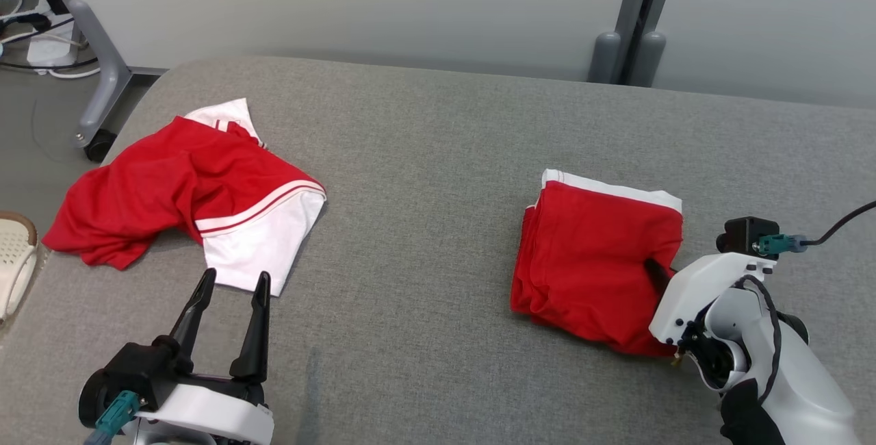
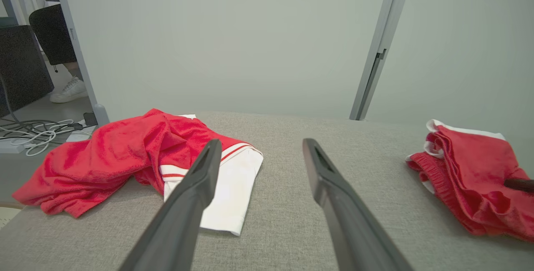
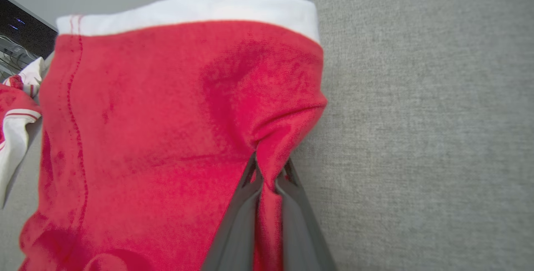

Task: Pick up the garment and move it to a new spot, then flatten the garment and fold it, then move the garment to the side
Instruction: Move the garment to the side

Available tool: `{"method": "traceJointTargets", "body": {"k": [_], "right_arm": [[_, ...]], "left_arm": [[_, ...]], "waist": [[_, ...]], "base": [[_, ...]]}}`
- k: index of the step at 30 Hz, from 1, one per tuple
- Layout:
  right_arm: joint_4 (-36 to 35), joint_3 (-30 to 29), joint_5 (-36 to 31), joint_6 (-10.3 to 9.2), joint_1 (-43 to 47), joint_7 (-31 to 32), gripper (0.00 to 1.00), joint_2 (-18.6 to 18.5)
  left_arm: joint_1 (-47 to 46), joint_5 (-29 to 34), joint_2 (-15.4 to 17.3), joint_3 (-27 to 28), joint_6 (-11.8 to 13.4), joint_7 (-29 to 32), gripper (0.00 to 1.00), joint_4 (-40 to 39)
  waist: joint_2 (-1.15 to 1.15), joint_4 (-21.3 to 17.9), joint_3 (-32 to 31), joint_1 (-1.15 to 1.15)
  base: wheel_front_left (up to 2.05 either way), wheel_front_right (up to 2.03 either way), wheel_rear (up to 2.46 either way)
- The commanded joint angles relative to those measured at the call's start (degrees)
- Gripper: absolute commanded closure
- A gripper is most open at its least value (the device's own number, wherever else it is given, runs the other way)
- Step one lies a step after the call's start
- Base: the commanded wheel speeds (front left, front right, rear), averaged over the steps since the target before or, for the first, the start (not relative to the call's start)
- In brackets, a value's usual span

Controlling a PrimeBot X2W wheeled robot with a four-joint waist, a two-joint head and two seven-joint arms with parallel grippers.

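Although two red-and-white pieces lie on the grey tabletop (image 1: 424,192), the head view shows work on only one. The folded garment (image 1: 595,253) sits as a compact red block with a white band along its far edge, on the right side. The right gripper (image 1: 655,268) reaches into its near right corner, fingers mostly buried in cloth. At the near left, the left gripper (image 1: 236,275) hovers with its fingers spread and nothing between them, just short of the crumpled garment (image 1: 171,185), which sprawls at the far left.

From the left wrist view, the left gripper (image 2: 262,141) points across bare fabric with its fingers wide apart. The crumpled garment (image 2: 117,154) lies to the left and the folded garment (image 2: 475,179) to the right, a dark finger (image 2: 519,184) poking into it.

Seen from the right wrist view, the right gripper (image 3: 269,171) has its fingers closed on a pinched ridge of red cloth at the folded garment's (image 3: 167,116) right edge, with bare tabletop (image 3: 417,116) to the right.

Judging by the tidy layers, the pick-up, flattening and folding look finished. What seems left is the last part: carrying the bundle to the side. A one-corner pinch may let the layers slide open.
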Motion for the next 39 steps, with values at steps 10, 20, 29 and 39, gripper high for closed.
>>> {"method": "traceJointTargets", "body": {"k": [10,20,29,39], "right_arm": [[-2.4,1.7,1.1,0.01,2.1,-4.0,1.00,-1.6],[-5.1,4.1,2.7,0.01,4.4,-4.2,1.00,-2.5],[-7.4,5.9,4.1,0.01,5.2,-4.9,1.00,-2.1],[-9.6,7.0,3.8,0.01,4.9,-5.5,1.00,-2.6]], "left_arm": [[1.2,1.0,0.2,-1.3,-0.1,-0.1,0.00,-1.1],[1.1,0.6,0.2,-4.7,-0.1,-0.1,0.00,-2.5],[0.2,0.3,0.8,-7.8,-0.1,-0.1,0.00,-3.4],[-0.8,-0.1,1.1,-9.0,-0.1,-0.1,0.00,-3.6]], "waist": [[0.00,-5.9,-2.8,0.00],[0.00,-16.5,-3.3,0.00],[0.00,-24.9,-1.6,0.00],[0.00,-29.3,-0.3,0.00]], "base": [[0.00,0.00,0.00],[0.00,0.00,0.00],[0.00,0.00,0.00],[0.00,0.00,0.00]]}}
